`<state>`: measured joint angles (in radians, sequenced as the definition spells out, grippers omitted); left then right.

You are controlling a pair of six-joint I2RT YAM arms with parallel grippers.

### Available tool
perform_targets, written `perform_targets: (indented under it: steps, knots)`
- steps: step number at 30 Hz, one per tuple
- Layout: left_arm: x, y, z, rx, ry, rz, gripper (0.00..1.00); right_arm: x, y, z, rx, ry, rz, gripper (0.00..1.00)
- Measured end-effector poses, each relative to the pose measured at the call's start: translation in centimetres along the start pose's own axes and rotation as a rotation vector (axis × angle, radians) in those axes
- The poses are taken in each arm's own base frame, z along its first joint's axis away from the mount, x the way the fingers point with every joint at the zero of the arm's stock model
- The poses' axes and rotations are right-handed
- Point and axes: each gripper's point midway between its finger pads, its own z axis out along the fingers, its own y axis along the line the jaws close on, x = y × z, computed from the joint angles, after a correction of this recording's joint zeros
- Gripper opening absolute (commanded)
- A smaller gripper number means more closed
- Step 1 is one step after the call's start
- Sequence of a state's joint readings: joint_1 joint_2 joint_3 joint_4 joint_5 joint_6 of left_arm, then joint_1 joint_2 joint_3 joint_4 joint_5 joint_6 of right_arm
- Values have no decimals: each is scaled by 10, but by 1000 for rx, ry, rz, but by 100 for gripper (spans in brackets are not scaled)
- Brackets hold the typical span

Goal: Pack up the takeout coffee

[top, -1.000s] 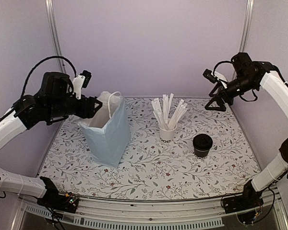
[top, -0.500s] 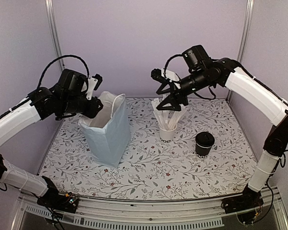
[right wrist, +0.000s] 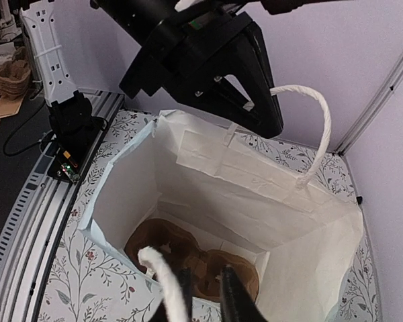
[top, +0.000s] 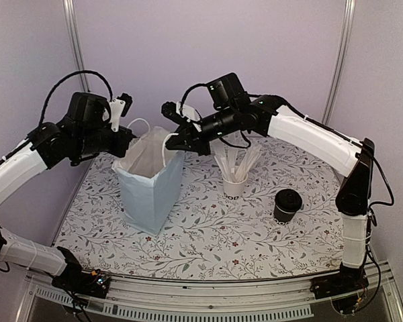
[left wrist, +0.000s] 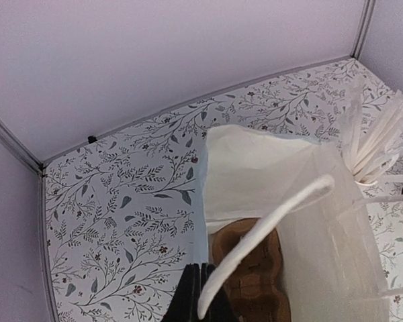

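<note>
At the mat's right side: takeout coffee [top: 285,204], black, upright, well apart from the bag.
Between coffee and bag: white cup [top: 234,186] bristling with tall wrapped sticks, standing in the straight path.
Paper bag [top: 151,194]: pale blue outside, white inside, mouth open, twisted cord handles; a brown moulded carrier [right wrist: 188,258] lies on its floor.
Left gripper [left wrist: 199,275]: fingers pressed together at the bag's rim; I cannot tell whether paper is nipped.
Right gripper [right wrist: 203,272]: fingers a narrow gap apart over the opposite rim, closing on a cord handle.
Open room: floral mat [top: 208,245] shows between bag and near rail.
</note>
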<state>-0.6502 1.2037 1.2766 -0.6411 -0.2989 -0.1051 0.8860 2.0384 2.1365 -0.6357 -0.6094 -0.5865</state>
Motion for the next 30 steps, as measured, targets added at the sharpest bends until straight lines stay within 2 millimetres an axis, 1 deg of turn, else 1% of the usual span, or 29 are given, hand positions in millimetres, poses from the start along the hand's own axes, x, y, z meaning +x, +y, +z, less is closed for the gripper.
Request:
perform_targets:
  steps: [4,8,10,11,14,15,16,17,19,20,22,26,30]
  knots:
    - [-14,7,-14,-4,-68,-27,0,-9,4,10,-2,-30,-1,0]
    - [-30,15,-25,-7,-138,-56,0,-29,13,11,8,-65,-31,0]
    - [-36,14,-29,7,-156,-63,0,-46,27,10,1,-79,-59,0]
    - [-39,13,-31,15,-164,-66,0,-58,37,9,-2,-93,-86,0]
    - [-51,9,-39,48,-194,-71,0,-98,77,3,-27,-141,-176,0]
    - [-54,8,-41,57,-204,-73,0,-107,84,-2,-19,-151,-201,0]
    - [-58,7,-44,69,-215,-75,0,-119,102,-2,-36,-168,-234,0]
    - [-61,5,-46,83,-225,-76,0,-128,114,-4,-40,-179,-262,0]
    - [-64,1,-48,107,-234,-77,0,-138,129,-7,-39,-191,-302,0]
    - [-63,-1,-48,122,-233,-78,0,-141,132,-8,-33,-191,-316,0]
    - [-63,-7,-48,158,-230,-80,0,-141,128,-9,-9,-183,-327,0]
    - [-58,-19,-46,221,-218,-80,0,-127,113,-6,40,-136,-323,0]
    - [-55,-28,-45,272,-212,-77,0,-115,109,-2,50,-97,-314,0]
